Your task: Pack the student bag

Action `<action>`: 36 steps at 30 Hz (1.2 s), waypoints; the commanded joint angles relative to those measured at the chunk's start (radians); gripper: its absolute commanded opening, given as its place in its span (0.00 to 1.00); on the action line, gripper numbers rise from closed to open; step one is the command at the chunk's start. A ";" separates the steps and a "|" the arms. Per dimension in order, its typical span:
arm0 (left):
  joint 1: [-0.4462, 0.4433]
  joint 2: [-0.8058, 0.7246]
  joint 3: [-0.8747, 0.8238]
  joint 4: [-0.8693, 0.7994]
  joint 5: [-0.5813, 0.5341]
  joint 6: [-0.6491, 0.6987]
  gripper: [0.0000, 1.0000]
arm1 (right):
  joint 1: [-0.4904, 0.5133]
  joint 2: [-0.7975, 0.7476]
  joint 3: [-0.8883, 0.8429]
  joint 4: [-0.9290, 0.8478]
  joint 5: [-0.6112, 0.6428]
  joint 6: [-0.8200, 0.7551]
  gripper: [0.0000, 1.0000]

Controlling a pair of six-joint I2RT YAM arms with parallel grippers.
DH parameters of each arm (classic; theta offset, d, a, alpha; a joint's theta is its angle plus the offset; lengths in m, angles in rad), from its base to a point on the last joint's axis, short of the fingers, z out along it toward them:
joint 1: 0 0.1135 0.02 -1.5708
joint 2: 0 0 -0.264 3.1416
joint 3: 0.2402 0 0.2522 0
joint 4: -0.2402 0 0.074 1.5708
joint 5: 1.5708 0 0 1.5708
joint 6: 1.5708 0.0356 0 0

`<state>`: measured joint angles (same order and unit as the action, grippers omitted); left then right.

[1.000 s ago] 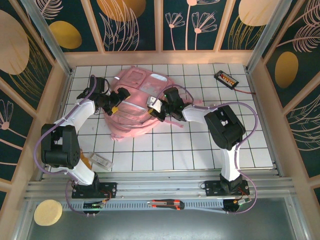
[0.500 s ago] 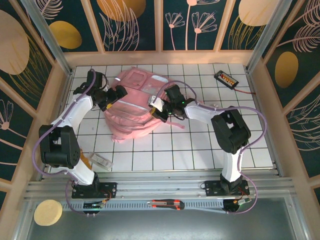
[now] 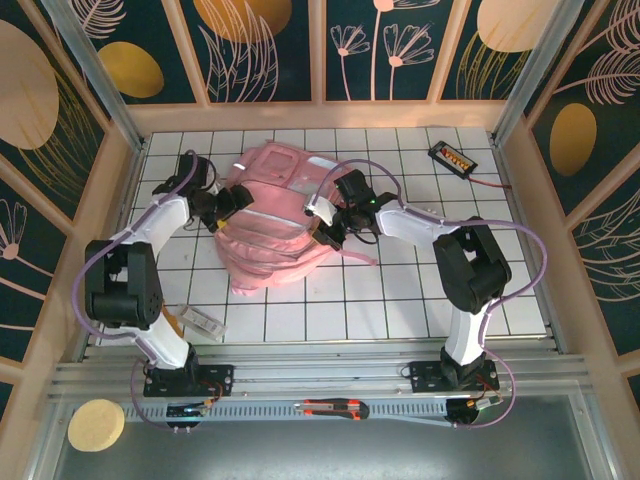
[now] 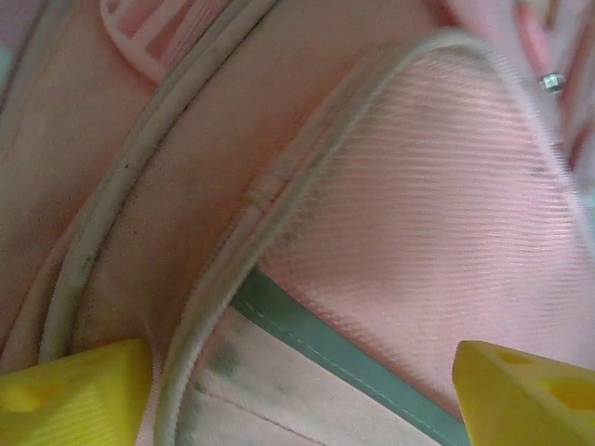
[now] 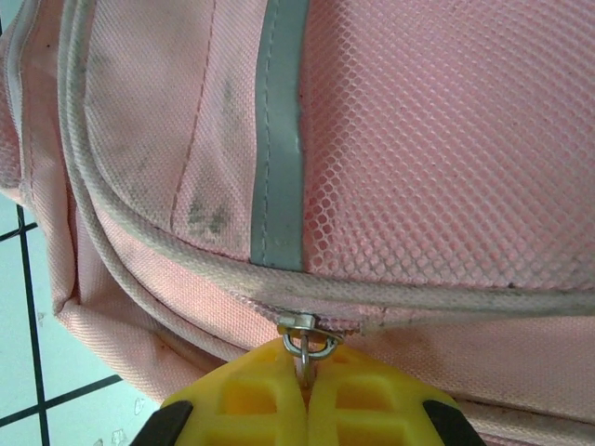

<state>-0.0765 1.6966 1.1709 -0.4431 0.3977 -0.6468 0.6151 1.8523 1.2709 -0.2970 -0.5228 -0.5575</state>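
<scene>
- Pink fabric marks the one student bag, which lies on the white-tiled worktop toward the far middle, between the two arms.
- The left end effector sits at the bag's left edge. In its wrist view its two yellow fingertips stand spread wide, with pink cloth and white piping between them (nothing pinched).
- The right end effector sits on the bag's right side. Its two yellow fingers are pressed together, pinching one small metal zipper pull at the seam.
- One grey reflective strip runs down the mesh panel above that pull.
- Elsewhere there are three single items:
  - one black box with an orange face at the worktop's far right corner
  - one orange-and-black utility knife on the front rail
  - one pale round disc at the near left
</scene>
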 commanded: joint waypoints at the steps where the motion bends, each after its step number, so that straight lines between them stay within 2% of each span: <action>1: 0.007 0.011 -0.059 0.102 0.074 -0.053 0.77 | -0.007 -0.036 -0.007 -0.060 -0.019 0.036 0.00; 4: 0.007 0.011 -0.125 0.204 0.116 -0.119 0.61 | -0.005 -0.035 0.000 -0.086 -0.003 0.047 0.00; 6: 0.007 0.010 -0.169 0.267 0.136 -0.164 0.43 | 0.001 -0.032 0.008 -0.111 0.000 0.053 0.00; 9: 0.007 -0.007 -0.234 0.345 0.157 -0.224 0.25 | 0.018 -0.037 0.011 -0.128 -0.009 0.081 0.00; 10: 0.006 -0.015 -0.254 0.376 0.164 -0.247 0.22 | 0.029 -0.037 0.015 -0.137 -0.007 0.090 0.00; 14: 0.000 -0.050 -0.315 0.459 0.171 -0.328 0.18 | 0.076 -0.023 0.044 -0.184 -0.006 0.113 0.00; 18: -0.020 -0.070 -0.323 0.471 0.155 -0.343 0.17 | 0.110 0.008 0.092 -0.204 -0.017 0.195 0.00; 26: -0.093 -0.096 -0.331 0.490 0.112 -0.368 0.15 | 0.115 0.140 0.283 -0.258 -0.042 0.591 0.00; 32: -0.100 -0.124 -0.335 0.462 0.072 -0.346 0.13 | 0.112 0.134 0.280 -0.253 -0.070 0.782 0.00; 36: -0.100 -0.141 -0.317 0.396 0.008 -0.284 0.04 | 0.088 0.090 0.231 -0.239 -0.101 0.895 0.00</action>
<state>-0.1329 1.5845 0.8528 0.0296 0.3721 -0.9733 0.7094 1.9755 1.5028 -0.6212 -0.5495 0.1993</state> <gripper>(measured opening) 0.141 0.054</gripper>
